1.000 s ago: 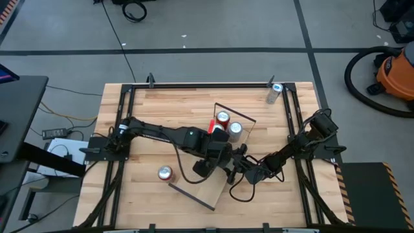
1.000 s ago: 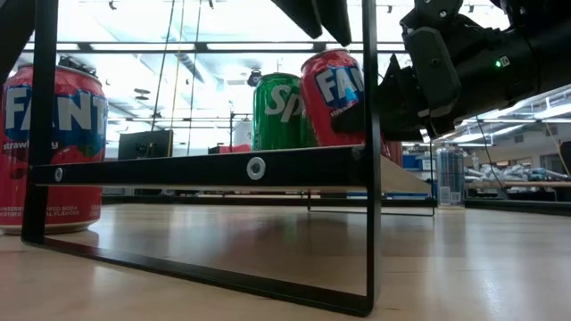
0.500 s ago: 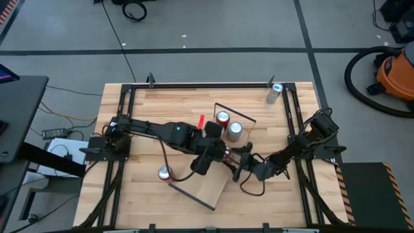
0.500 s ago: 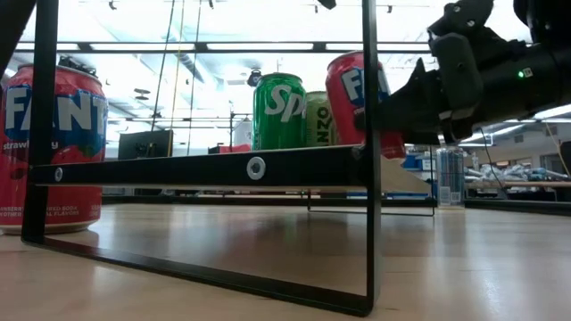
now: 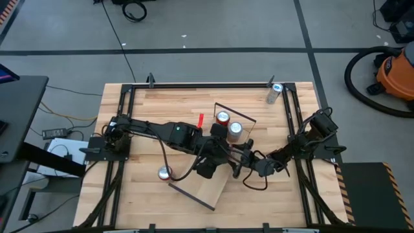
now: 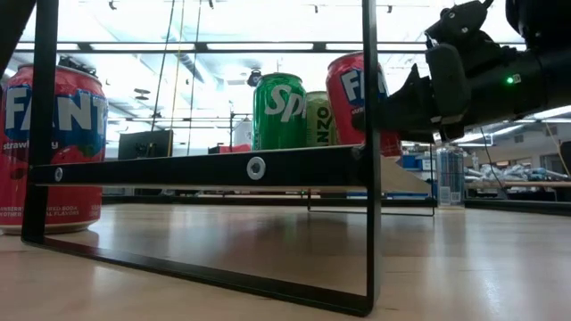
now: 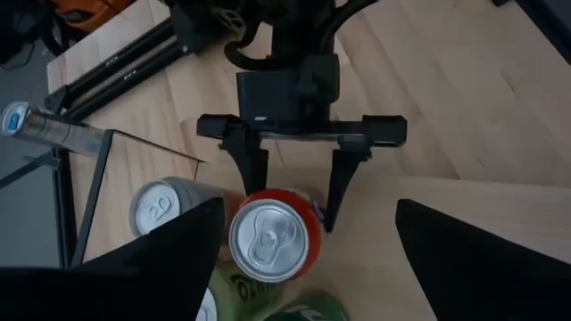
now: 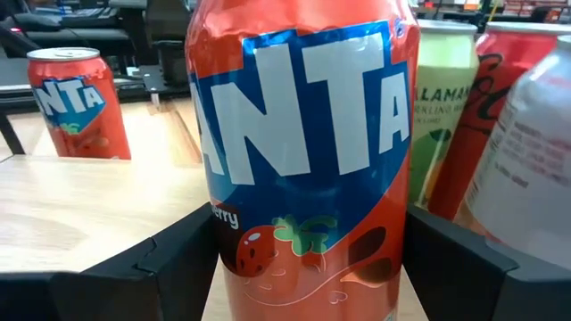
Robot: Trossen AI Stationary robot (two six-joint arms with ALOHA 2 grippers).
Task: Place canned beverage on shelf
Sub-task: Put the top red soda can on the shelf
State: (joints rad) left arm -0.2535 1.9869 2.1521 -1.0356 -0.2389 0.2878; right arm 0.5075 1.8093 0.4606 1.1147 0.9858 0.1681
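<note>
A red Fanta can (image 8: pixel 303 152) sits between the fingers of my right gripper (image 8: pixel 308 263), above the near part of the shelf (image 5: pixel 206 189). The shelf is a light-wood board whose black wire end frame (image 6: pixel 370 178) fills the low view. In that view the can (image 6: pixel 355 89) tilts. My left gripper (image 7: pixel 308 203) hangs open above it, holding nothing. A green Sprite can (image 6: pixel 278 111), a pale green can (image 8: pixel 442 107), a red can (image 8: pixel 486 116) and a silver can (image 8: pixel 535 169) stand on the board behind it. My right gripper pinches the Fanta can's side wall (image 8: pixel 223 254) between its two fingers (image 8: pixel 152 267), one on each side. The fingers (image 7: pixel 337 192) lie about level and come from the table's right. The can leans with its top (image 7: pixel 268 234) toward the table's left. The frame post and gripper hide its base.
Another Fanta can (image 5: pixel 165 173) stands on the tabletop left of the shelf's near end. A tall slim silver can (image 5: pixel 275 92) stands at the far right corner. Black rails (image 5: pixel 123 149) run along the table's sides.
My left gripper has risen out of the low view. The Fanta can, already leaning a second ago, still leans and has shifted a little toward the table's right in my right gripper's hold.
</note>
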